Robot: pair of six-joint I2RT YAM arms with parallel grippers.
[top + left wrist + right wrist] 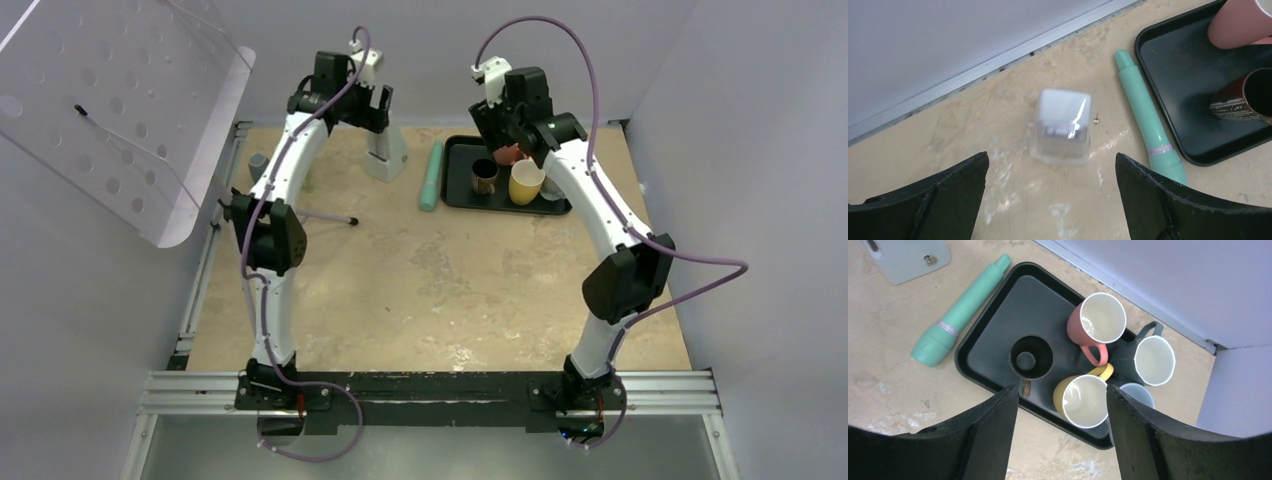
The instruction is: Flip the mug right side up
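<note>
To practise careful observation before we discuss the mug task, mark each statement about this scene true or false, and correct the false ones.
1. The teal cylinder lies on the table, beside the black tray. True.
2. The yellow mug has its opening facing down. False: its opening faces up.
3. The left gripper grips the clear box. False: its jaws are open and the box lies on the table, apart from them.
4. The pink mug stands inside the tray. True.
5. The right gripper is shut on a mug. False: it is open above the tray, holding nothing.
</note>
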